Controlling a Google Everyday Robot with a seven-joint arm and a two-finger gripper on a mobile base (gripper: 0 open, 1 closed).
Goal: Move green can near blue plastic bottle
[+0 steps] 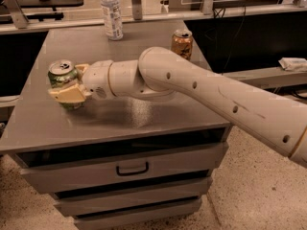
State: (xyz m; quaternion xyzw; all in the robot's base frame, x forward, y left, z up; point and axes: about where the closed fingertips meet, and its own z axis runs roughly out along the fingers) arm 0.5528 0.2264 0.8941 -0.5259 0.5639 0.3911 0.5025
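Might have let the green can slip out of the gripper if the squeeze was too soft. Might have knocked over the blue plastic bottle, well behind the gripper and a little right, by coming in too fast. Closed both fingers snug around the green can, low by the grey table.

Gripper over left of table hides green can middle; arm cropped.
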